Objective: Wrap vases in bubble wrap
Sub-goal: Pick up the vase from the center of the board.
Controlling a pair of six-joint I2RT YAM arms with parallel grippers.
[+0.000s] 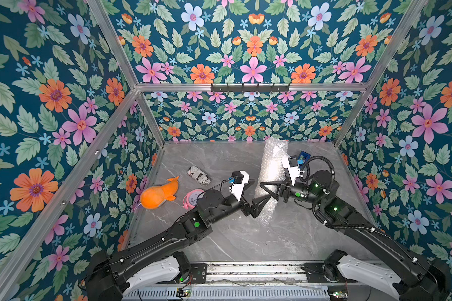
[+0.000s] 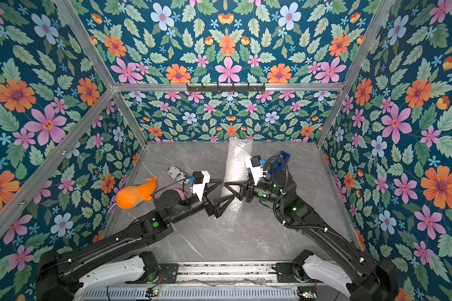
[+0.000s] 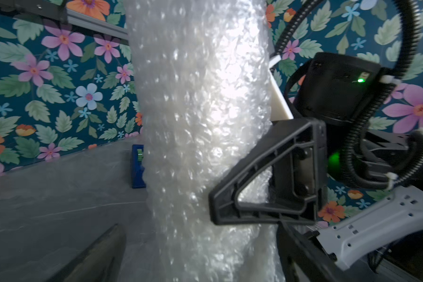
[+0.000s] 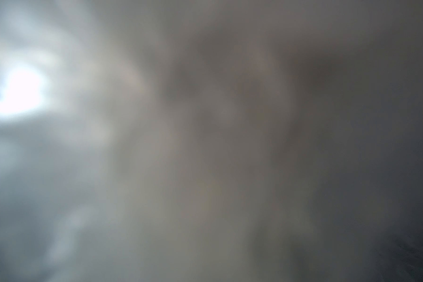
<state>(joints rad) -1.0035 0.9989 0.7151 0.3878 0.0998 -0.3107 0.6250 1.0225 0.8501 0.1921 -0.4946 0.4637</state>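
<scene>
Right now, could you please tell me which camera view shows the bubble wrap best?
Both top views: the bubble wrap shows nearly end to end there. The left wrist view shows only its middle stretch, close up; the right wrist view is just a blur.

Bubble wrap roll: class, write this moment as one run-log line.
bubble wrap: rolled up | right gripper: clamped on it | left gripper: open beside it | vase: not visible

Clear bubble wrap [image 1: 270, 166] forms a long rolled tube.
</scene>
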